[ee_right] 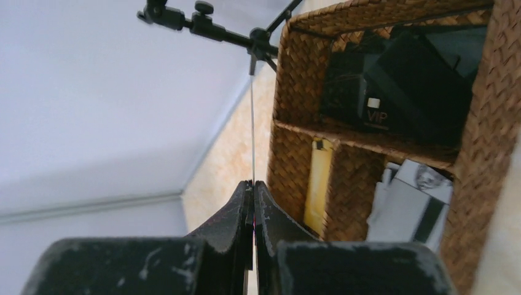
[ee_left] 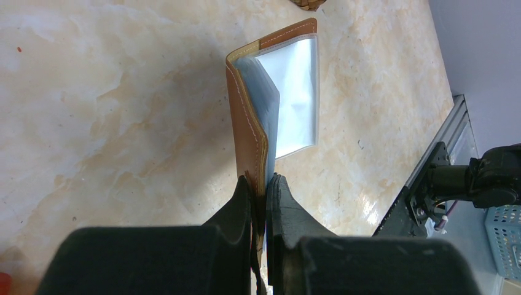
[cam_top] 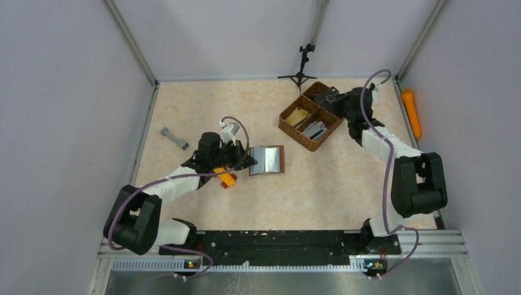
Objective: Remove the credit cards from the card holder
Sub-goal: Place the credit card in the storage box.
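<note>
The left gripper [ee_left: 262, 182] has its fingers pinched on the near edge of the card holder [ee_left: 249, 126], gripping the brown leather cover, which is held up in the air, clear of the table [ee_left: 123, 92]. The holder runs straight away from those fingers along its long axis. It is open, and its shiny clear sleeves [ee_left: 296, 86] fan out to the fingers' right. The glare hides whether any credit cards are left in the sleeves. The left arm is therefore the one at the holder, while the right arm is well apart from it, further out over the basket [ee_right: 295, 123]. The right gripper [ee_right: 252, 184] has its fingers pressed together. A hair-thin pale line rises straight ahead from between them, and I take it for a thin card [ee_right: 252, 123] seen edge-on. To the right of those fingers and beyond, the woven basket shows three compartments. The nearest holds grey and white cards [ee_right: 405, 209]. The one beside it, closer to the fingers, holds a yellow piece [ee_right: 318, 184]. The farthest holds black cards [ee_right: 399, 86], one marked VIP. As I judge it, the pinched card is about to go into the basket. Any further pull would need the right fingers to travel back across to the open sleeve side while the left pinch steadies the cover.
</note>
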